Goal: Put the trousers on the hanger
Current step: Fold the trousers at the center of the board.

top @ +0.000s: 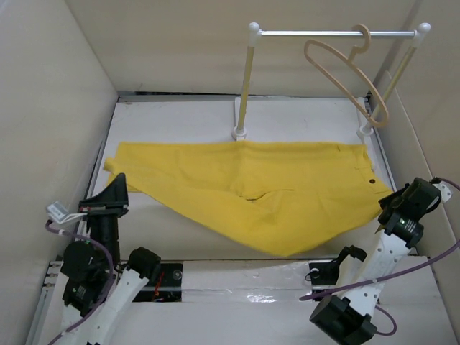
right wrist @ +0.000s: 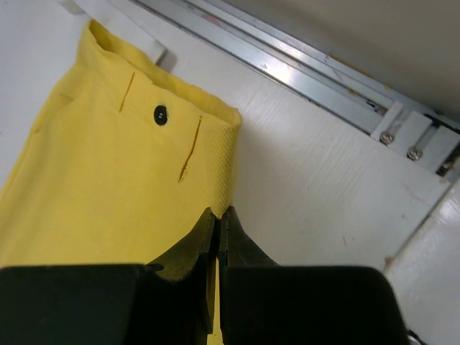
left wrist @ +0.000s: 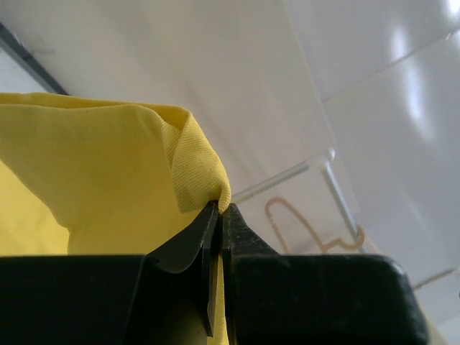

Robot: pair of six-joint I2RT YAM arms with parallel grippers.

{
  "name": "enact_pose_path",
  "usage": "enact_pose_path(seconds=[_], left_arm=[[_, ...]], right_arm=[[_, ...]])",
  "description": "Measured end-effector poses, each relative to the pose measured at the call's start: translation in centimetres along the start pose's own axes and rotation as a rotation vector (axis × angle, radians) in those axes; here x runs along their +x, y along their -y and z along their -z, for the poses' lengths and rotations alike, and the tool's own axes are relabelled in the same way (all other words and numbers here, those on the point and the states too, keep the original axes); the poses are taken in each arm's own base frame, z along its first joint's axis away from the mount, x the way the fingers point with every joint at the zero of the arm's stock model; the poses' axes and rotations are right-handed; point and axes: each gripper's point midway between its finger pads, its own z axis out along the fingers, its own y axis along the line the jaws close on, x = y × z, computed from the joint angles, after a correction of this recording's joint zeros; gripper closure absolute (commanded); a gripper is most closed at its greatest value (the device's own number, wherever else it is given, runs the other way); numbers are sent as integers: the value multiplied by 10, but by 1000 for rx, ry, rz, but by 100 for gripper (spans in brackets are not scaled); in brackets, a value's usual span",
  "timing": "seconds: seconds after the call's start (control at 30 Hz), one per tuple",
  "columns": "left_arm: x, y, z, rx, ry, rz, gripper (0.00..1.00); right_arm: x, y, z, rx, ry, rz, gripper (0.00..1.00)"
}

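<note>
Presently left pincer [left wrist: 219, 208] is clamped on the trousers [top: 251, 187] at a leg end, right pincer [right wrist: 217, 212] on their waistband corner; hanger [top: 357, 54] hangs beyond the trousers.

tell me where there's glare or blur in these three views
Top external: even light, all sharp, only faint shadow by the trousers. Left wrist: bright glare patches on the wall; the hanger is blurred in the background. Right wrist: trousers crisp, glare on the metal rail; the right tool is just a dark shape.
</note>
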Motion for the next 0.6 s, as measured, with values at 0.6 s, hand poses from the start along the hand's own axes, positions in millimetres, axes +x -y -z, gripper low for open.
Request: enact_pose_path(seconds=[0.6], left_arm=[[8,-27,-62,-397,68,-195,100]], right_arm=[[-45,-88,-56,0,-133,150,100]])
